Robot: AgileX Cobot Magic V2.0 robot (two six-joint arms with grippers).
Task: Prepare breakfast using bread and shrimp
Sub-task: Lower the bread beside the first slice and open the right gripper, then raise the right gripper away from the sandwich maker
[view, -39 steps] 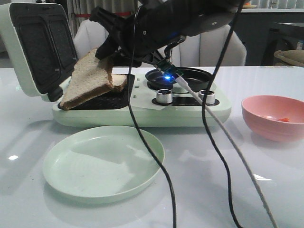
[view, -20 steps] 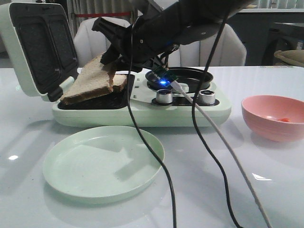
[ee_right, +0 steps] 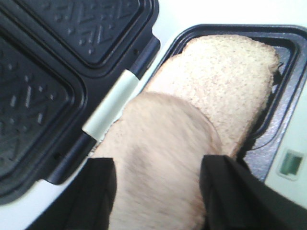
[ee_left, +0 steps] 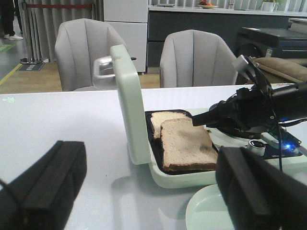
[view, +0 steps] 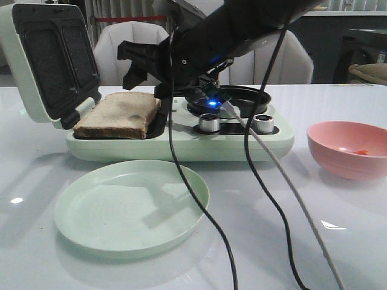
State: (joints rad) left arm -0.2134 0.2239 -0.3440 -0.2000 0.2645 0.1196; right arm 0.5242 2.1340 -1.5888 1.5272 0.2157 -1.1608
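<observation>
Two bread slices lie stacked and offset in the open sandwich maker's (view: 181, 144) left tray; the top slice (view: 118, 113) lies flat. Both show in the left wrist view, top (ee_left: 187, 151) and lower (ee_left: 165, 120), and in the right wrist view, near (ee_right: 158, 163) and far (ee_right: 225, 81). My right gripper (view: 136, 63) hovers open just above the slices' right edge, holding nothing; its fingers (ee_right: 96, 191) straddle the near slice from above. A small orange shrimp piece (view: 361, 152) lies in the pink bowl (view: 338, 130). My left gripper (ee_left: 153, 191) is open and empty, high over the table to the left.
A pale green plate (view: 130, 205) sits in front of the sandwich maker. The maker's lid (view: 48, 60) stands open at the left. A small black pan (view: 245, 95) and two knobs are on its right half. Cables hang from the right arm across the table.
The top slice was held tilted in my right gripper; it has dropped flat onto the lower slice. The right gripper has opened and lowered slightly.
</observation>
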